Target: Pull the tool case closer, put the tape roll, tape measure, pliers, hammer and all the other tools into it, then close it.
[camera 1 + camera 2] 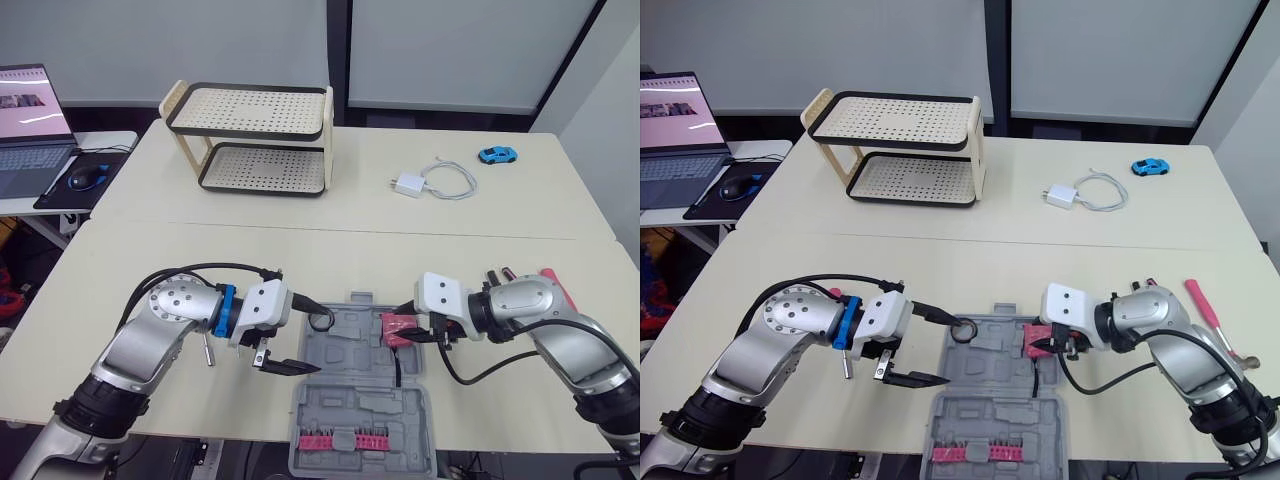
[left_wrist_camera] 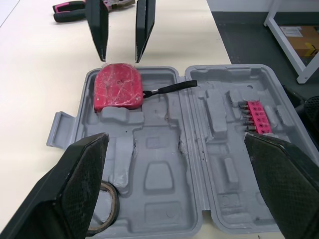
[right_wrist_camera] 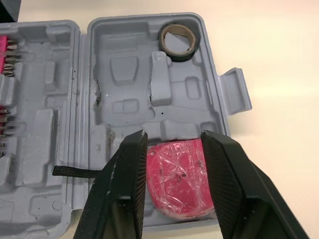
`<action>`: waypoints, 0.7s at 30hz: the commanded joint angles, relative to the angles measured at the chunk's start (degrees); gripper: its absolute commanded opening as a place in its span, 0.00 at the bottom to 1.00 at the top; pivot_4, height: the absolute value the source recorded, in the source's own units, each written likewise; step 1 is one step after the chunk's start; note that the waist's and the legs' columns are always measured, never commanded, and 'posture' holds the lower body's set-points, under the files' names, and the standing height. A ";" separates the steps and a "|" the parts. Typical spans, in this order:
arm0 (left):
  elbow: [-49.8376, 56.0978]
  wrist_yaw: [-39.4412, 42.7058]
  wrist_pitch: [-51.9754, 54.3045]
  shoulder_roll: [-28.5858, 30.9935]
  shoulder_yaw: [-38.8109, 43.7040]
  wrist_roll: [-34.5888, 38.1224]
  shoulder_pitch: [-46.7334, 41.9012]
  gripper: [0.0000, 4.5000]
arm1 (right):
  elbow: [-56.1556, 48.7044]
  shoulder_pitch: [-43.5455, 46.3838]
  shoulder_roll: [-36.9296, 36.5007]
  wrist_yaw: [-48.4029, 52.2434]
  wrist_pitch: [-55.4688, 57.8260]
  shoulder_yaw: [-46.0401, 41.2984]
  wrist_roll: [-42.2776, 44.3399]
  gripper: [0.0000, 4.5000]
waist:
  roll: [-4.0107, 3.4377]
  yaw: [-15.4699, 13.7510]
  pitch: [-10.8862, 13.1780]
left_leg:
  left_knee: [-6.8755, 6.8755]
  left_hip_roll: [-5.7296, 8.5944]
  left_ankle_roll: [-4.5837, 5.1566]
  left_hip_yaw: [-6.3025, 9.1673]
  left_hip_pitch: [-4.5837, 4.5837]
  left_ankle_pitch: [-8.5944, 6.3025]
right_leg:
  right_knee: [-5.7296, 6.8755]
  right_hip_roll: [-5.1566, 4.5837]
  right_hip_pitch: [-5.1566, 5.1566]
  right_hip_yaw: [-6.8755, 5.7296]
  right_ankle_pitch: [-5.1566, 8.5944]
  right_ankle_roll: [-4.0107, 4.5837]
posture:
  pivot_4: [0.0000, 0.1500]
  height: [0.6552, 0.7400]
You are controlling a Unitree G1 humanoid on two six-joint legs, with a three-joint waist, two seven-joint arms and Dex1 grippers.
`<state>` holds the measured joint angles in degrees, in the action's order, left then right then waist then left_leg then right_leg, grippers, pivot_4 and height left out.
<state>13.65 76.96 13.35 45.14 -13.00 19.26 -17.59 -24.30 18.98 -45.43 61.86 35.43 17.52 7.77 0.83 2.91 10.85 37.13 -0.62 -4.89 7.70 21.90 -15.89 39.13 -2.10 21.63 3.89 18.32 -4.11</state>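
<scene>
A laptop and a mouse sit on a side desk at the far left, off the main table; a two-tier rack stands at the table's far side, with a wide bare stretch of tabletop between it and the arms; the left gripper hovers at the left edge of the tool case, released, its two fingers spread wide, one over the case's far left corner and the other over the table just beside the case wall; the tape roll lies in that far left corner of the case, close under the upper finger; the case lies open and flat at the front middle of the table, its far half well on the tabletop, its near half, holding a pink bit strip, hanging past the table's near edge; a partly hidden tool lies to the left of the case under the left arm; the red tape measure rests in the far half of the case against its right-hand wall, its black strap trailing toward the hinge; the right gripper is above it with fingers parted, one on each side of the tape measure, and whether they touch it cannot be told; farther back on the right lie a white charger with its cable and a blue toy car, both well apart from the case; a pink-handled tool lies beside the right arm near the table's right edge.
</scene>
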 commanded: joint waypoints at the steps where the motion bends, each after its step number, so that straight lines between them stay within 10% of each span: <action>1: 0.32 0.39 -0.49 -0.06 1.19 0.97 -0.77 1.00 | -1.09 -0.67 0.16 -1.62 -1.82 -0.96 -0.13 0.39 | 0.00 0.01 0.00 | 0.00 0.00 0.00 0.00 0.00 0.00 | 0.00 0.00 0.00 0.00 0.00 0.00 | 1.00 0.94; 21: 1.78 0.72 2.74 -1.22 -0.04 1.06 -4.26 1.00 | 19.83 -3.06 3.32 -3.25 -8.03 3.56 -4.64 0.39 | 0.10 0.16 -0.13 | 0.08 0.01 0.00 0.03 -0.29 0.00 | -0.02 0.01 -0.37 -0.01 -0.01 -0.02 | 1.00 0.94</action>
<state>13.34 77.64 15.85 43.92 -13.18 19.28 -21.03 -7.82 16.91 -41.43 58.69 25.25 19.59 5.46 0.92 3.07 10.72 37.22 -0.62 -4.89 7.72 21.59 -15.89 39.11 -2.09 21.24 3.88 18.31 -4.13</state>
